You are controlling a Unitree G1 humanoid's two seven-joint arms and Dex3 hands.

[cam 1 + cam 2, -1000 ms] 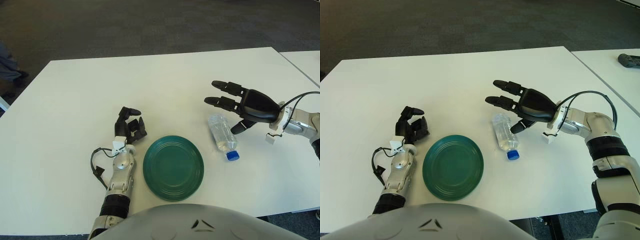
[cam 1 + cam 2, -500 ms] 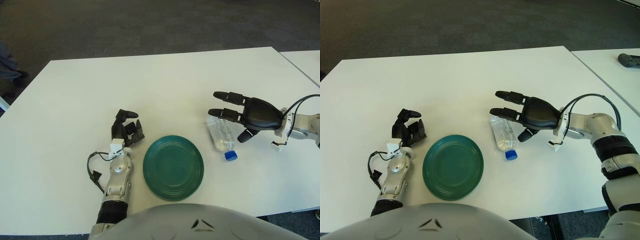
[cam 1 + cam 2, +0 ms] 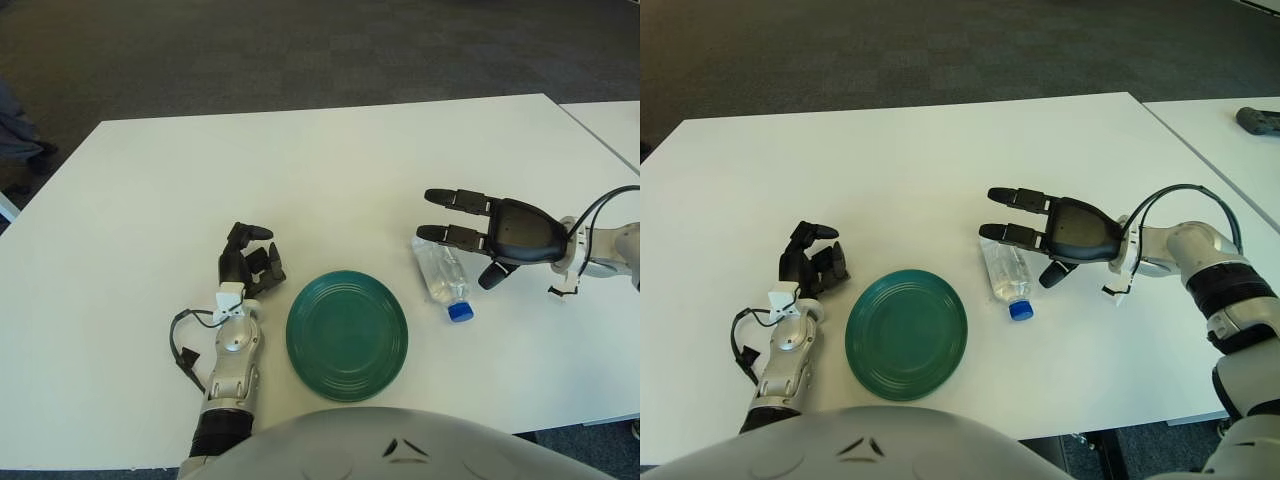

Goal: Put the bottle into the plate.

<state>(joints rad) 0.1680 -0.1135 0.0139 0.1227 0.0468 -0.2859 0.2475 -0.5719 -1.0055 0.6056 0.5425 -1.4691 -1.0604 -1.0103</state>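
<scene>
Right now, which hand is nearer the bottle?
Right. The right hand hovers open over the bottle, fingers above its base. The left hand shows left of the plate.

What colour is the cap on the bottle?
Blue. The cap shows best in the left eye view.

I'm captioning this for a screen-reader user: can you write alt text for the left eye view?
The robot's right hand, fingers spread, reaches over a clear bottle lying on its side on a white table, just right of an empty green plate. The left hand shows left of the plate.
</scene>
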